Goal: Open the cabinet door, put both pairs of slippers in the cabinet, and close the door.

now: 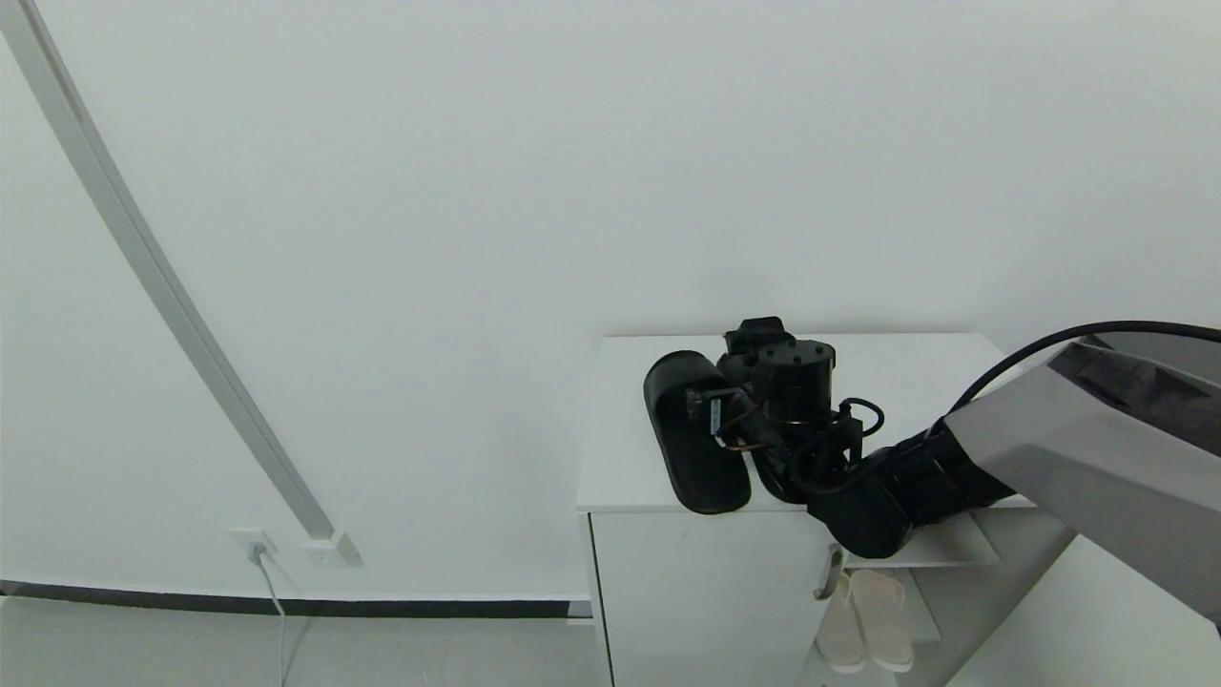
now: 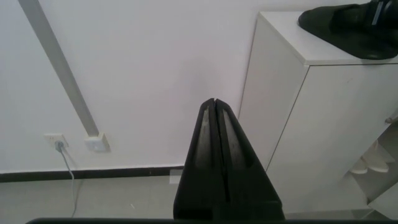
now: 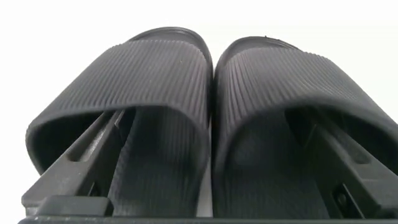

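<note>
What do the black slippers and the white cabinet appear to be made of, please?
Black slippers: likely moulded rubber or foam with a matte finish. The straps are finely ribbed, with no stitching visible.
Cabinet: probably laminated or painted board in smooth satin white. It has flat panels with crisp edges and shows no grain.

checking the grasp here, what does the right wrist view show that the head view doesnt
Right wrist view adds: the right tool with its fingers spread, one under each ribbed strap of the black slippers. Head view adds: the white cabinet that the pair lies on, its right side open, white slippers on a shelf inside, and a wall socket. Shared: the two black slippers side by side.
</note>
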Motion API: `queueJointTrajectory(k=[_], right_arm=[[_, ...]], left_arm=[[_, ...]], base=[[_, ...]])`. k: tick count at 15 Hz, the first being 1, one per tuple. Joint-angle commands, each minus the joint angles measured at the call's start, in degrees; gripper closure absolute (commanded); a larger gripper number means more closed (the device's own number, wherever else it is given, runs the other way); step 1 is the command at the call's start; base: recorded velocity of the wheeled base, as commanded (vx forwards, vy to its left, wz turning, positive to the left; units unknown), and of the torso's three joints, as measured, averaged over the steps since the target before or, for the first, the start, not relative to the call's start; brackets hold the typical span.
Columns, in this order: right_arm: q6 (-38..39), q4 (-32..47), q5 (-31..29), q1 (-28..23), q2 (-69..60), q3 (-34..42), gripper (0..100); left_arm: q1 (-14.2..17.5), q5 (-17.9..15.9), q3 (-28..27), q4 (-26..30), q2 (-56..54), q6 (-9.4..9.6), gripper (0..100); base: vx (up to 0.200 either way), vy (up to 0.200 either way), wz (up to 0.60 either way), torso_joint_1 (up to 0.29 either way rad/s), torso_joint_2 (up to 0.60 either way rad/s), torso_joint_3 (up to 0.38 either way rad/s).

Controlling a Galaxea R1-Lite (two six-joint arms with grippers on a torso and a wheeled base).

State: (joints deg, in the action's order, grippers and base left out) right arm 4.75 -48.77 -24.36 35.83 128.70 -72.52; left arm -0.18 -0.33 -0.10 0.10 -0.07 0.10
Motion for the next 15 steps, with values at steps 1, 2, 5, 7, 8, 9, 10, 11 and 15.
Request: queueJointTrajectory(k=[1,2,5,7,8,9,10,11,15], right_arm=[[-0.18,0.08,0.01,-0.14,1.91,-1.92,0],[-0.89,0.08,0.01,-0.14,2.09,-2.27,0],[-1.15,0.08,-0.08,-0.14,2.61,-3.06,100],[-1.15,0.17,-0.08,-0.14,2.79,-3.15,100],[-1.15,0.08,-0.08,-0.06,2.79,-3.15,100],[-1.15,0.17,-0.08,-0.06,2.7,-3.15,100],[-1.15,0.17,-0.08,0.03,2.61,-3.15,100],[-1.15,0.08,-0.16,0.03,2.35,-2.98,100],[-1.06,0.0,-0.16,1.0,-3.28,1.15,100]], left_arm=[[0.01,0.07,0.01,-0.01,0.07,-0.01,100],[0.01,-0.02,0.01,-0.01,0.07,-0.01,100],[0.01,0.07,0.01,-0.01,0.07,-0.01,100],[0.01,0.07,0.01,-0.01,0.07,-0.01,100],[0.01,0.07,0.01,-0.01,0.07,-0.01,100],[0.01,0.07,0.01,-0.01,0.07,-0.01,100],[0.01,0.07,0.01,-0.01,0.07,-0.01,100],[0.01,0.07,0.01,-0.01,0.07,-0.1,100],[0.01,0.07,0.01,-0.01,0.07,-0.1,100]], base=[[0.0,0.0,0.0,0.0,0.0,0.0],[0.0,0.0,0.0,0.0,0.0,0.0],[0.0,0.0,0.0,0.0,0.0,0.0],[0.0,0.0,0.0,0.0,0.0,0.0],[0.0,0.0,0.0,0.0,0.0,0.0],[0.0,0.0,0.0,0.0,0.0,0.0],[0.0,0.0,0.0,0.0,0.0,0.0],[0.0,0.0,0.0,0.0,0.0,0.0],[0.0,0.0,0.0,0.0,0.0,0.0]])
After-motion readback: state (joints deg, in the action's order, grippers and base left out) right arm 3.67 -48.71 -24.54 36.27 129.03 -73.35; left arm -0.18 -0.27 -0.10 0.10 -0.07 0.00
